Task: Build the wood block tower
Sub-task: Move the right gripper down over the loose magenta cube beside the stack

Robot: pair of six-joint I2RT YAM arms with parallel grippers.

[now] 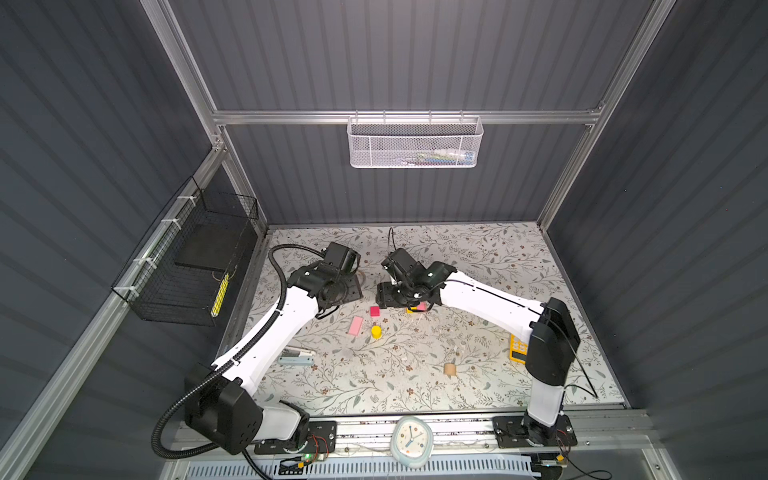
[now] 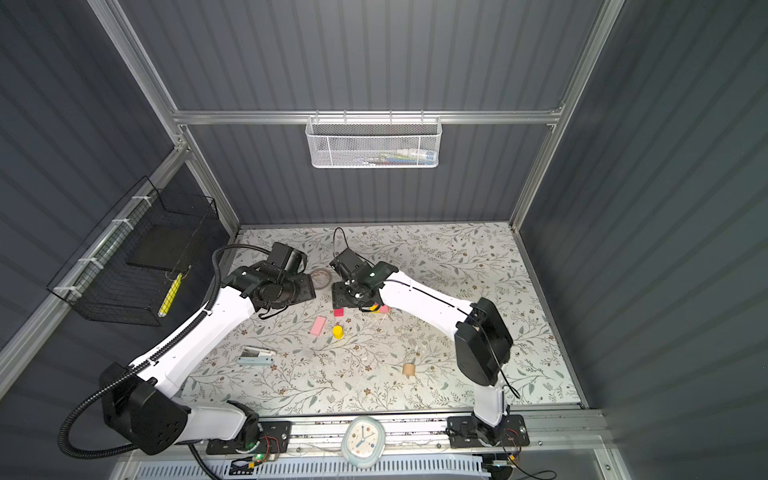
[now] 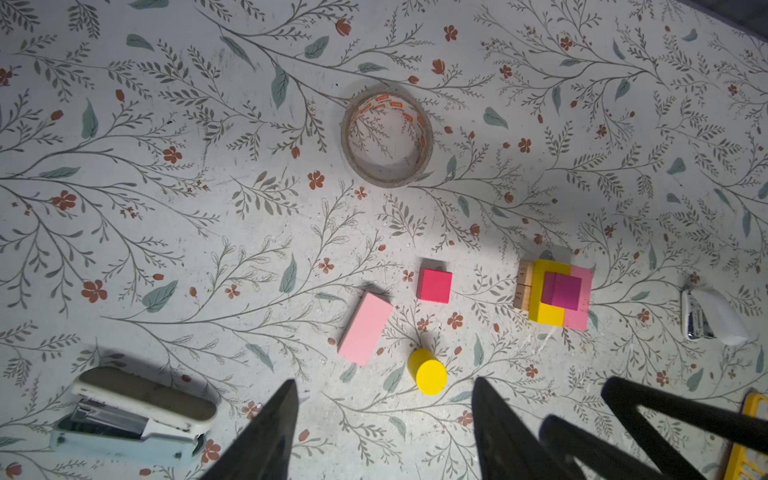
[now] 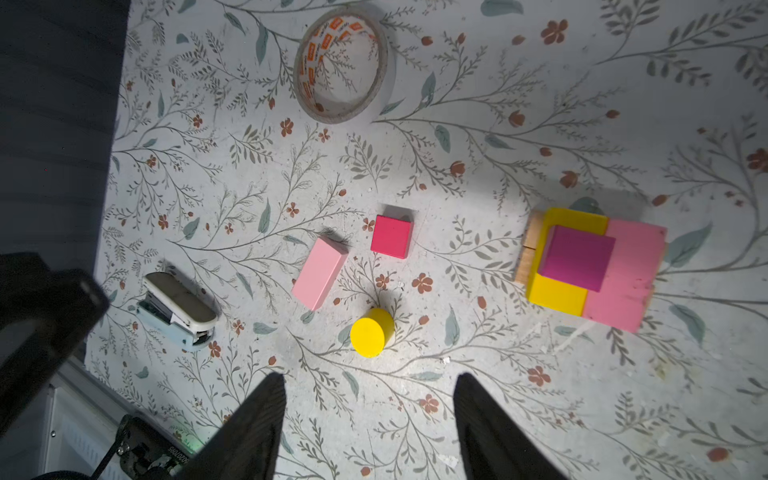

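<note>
Two grippers hang above the desk (image 1: 478,257). The left gripper (image 3: 384,388) has its jaws spread with nothing between them; the right gripper (image 4: 369,378) is spread and empty too. One stapler (image 3: 137,415) lies to the left gripper's left. Between the grippers lie one tape roll (image 3: 386,137) and three loose blocks, none touching: one pale pink bar (image 3: 365,328), one red cube (image 3: 434,285) and one yellow cylinder (image 3: 427,371). A fourth block, one tan cylinder (image 1: 449,369), lies well to the right gripper's right. One yellow calculator (image 1: 517,347) lies farther right still, partly behind the right arm (image 1: 490,303).

The desk wears a pale print of leafy twigs and small red flowers. Dark grey ribbed walls (image 1: 665,208) close it in, with one black wire basket (image 1: 187,266) on the left wall and one white mesh basket (image 1: 415,143) at the back.

The tower (image 4: 590,266) stands just below the right gripper, half hidden by it in both top views. It has tan wood (image 4: 527,253) at the bottom, a yellow bar (image 4: 557,297) and a deeper pink bar (image 4: 631,282) side by side on it, and one purple cube (image 4: 577,257) on top.
</note>
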